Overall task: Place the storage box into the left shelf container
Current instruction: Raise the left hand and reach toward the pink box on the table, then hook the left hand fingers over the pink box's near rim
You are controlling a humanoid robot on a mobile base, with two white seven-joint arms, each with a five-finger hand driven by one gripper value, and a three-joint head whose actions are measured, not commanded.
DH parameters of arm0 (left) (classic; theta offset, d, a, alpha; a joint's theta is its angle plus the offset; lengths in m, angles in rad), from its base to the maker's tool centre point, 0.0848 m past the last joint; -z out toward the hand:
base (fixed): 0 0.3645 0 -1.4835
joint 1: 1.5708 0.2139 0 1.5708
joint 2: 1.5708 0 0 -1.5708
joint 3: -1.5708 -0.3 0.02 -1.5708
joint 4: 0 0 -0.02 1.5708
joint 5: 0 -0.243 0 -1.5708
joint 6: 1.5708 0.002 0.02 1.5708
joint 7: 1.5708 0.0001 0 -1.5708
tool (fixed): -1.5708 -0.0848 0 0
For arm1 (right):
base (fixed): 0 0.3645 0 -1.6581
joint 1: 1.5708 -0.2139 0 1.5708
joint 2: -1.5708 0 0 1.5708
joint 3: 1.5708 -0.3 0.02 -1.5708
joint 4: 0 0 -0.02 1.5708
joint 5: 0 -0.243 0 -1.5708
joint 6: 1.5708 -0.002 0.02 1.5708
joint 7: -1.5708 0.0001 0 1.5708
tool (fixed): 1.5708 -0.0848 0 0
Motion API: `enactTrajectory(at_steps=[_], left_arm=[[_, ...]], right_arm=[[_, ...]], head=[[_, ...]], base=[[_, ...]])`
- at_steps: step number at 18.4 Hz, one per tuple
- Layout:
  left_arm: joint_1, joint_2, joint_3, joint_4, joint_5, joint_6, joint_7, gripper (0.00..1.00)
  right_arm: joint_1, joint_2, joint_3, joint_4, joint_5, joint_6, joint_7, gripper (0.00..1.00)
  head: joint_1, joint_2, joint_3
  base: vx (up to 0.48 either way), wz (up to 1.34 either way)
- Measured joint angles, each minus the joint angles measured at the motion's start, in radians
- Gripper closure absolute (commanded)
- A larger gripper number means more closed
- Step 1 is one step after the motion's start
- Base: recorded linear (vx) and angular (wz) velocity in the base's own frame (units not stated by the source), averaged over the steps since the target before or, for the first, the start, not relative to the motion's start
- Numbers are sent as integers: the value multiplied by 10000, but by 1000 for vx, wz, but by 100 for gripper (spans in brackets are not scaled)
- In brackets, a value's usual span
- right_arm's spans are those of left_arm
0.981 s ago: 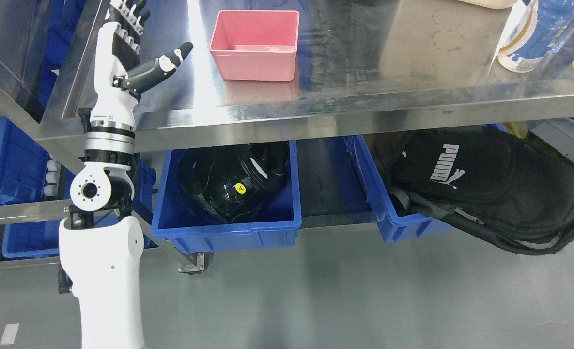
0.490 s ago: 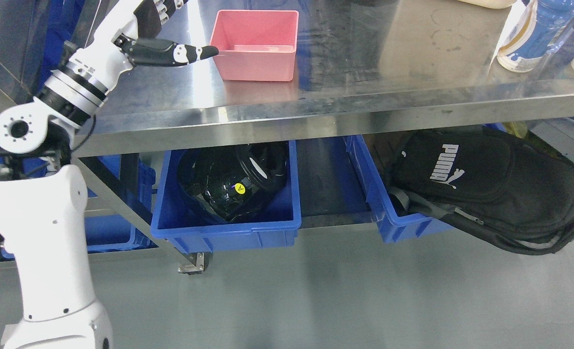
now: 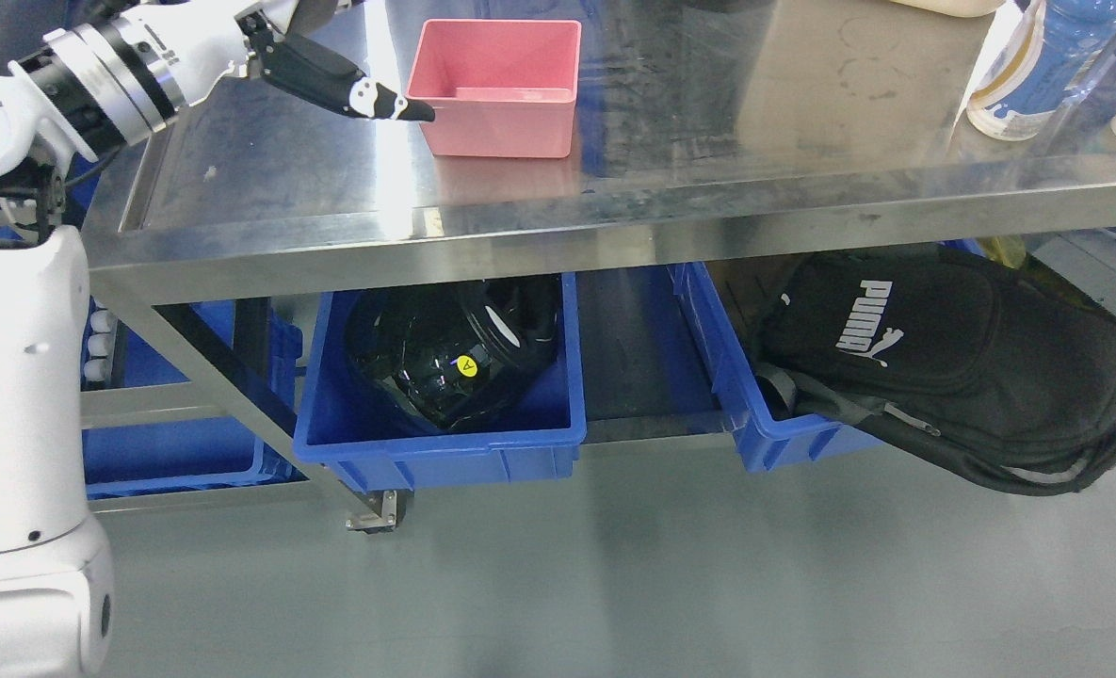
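The pink storage box [image 3: 496, 89] stands open side up on the steel table top [image 3: 708, 169], at its back left. My left hand [image 3: 322, 71] reaches in from the upper left, just left of the box. Its thumb [image 3: 383, 100] is stretched out, with the tip at the box's left front corner. The other fingers run out of the top edge. The hand is open and holds nothing. A blue shelf container [image 3: 176, 457] sits at the lower left behind the table leg. The right arm is not in view.
Under the table a blue bin [image 3: 444, 452] holds a black helmet [image 3: 454, 348]. Another blue bin [image 3: 765, 443] carries a black backpack [image 3: 953, 367]. Bottles [image 3: 1038, 66] stand at the table's back right. Grey floor lies below.
My left arm has swung up and left. The hand has turned from pointing up to reaching sideways, bringing the thumb tip to the pink box's left corner. The box has not moved.
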Motion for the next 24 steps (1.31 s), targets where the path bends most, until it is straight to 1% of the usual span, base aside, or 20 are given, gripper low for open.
enactTrajectory(at_steps=[3,10,14,19,21,24], left_arm=[[-135,56,-613,336,-906,73,-468,4],[-642,-279,-1427,1049,-2518,104,-584,4],[-1061,-644,-1715,1540,-3046,51,-584,4],[-1320,-1160,-2011,2075,-3302,-2,-584,5],[-1367,-1326,-2126,2264,-3358,-5,-625,8],[-1413,-1518,-2235,2527,-3410,-30,-654,18]], right_arm=[[0,0,0,0,0,0,0,1],[0,0,0,0,0,0,0,1],[0,0,0,0,0,0,0,1],[0,0,0,0,0,0,0,1],[0,0,0,0,0,0,0,1],[0,0,0,0,0,0,0,1]], head=[[0,0,0],[0,0,0],[0,0,0],[0,0,0],[0,0,0],[0,0,0]], base=[[0,0],[0,0],[0,0],[0,0],[0,0],[0,0]])
